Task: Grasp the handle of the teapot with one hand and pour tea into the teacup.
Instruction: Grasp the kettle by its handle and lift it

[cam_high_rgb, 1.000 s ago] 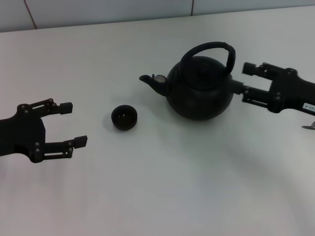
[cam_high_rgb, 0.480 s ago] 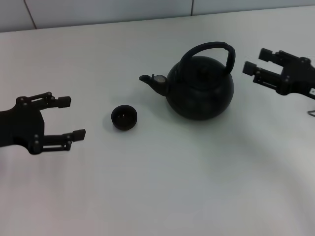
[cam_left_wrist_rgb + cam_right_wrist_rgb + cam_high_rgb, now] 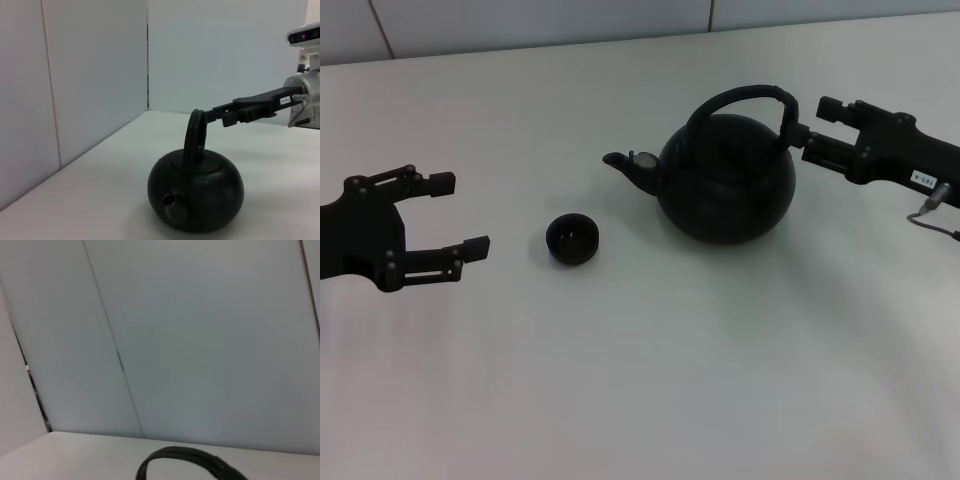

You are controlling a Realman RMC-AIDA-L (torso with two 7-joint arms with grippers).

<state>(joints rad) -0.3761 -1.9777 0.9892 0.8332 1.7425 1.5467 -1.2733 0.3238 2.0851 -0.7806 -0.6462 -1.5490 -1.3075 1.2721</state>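
The matte-black teapot stands upright mid-table, its spout toward the teacup, a tiny black bowl a short way to its left. The arched handle rises over the lid. My right gripper is open at handle height, fingertips just beside the arch's right end and not around it. The left wrist view shows the teapot, the handle edge-on, and the right gripper reaching its top. The right wrist view catches only the handle. My left gripper is open, left of the teacup, holding nothing.
The white table meets a tiled wall at the back. A thin cable hangs from the right arm at the right edge.
The right gripper moved from beside the teapot's body, drew back, then came in to the handle's right end. The left gripper drifted slightly left and up.
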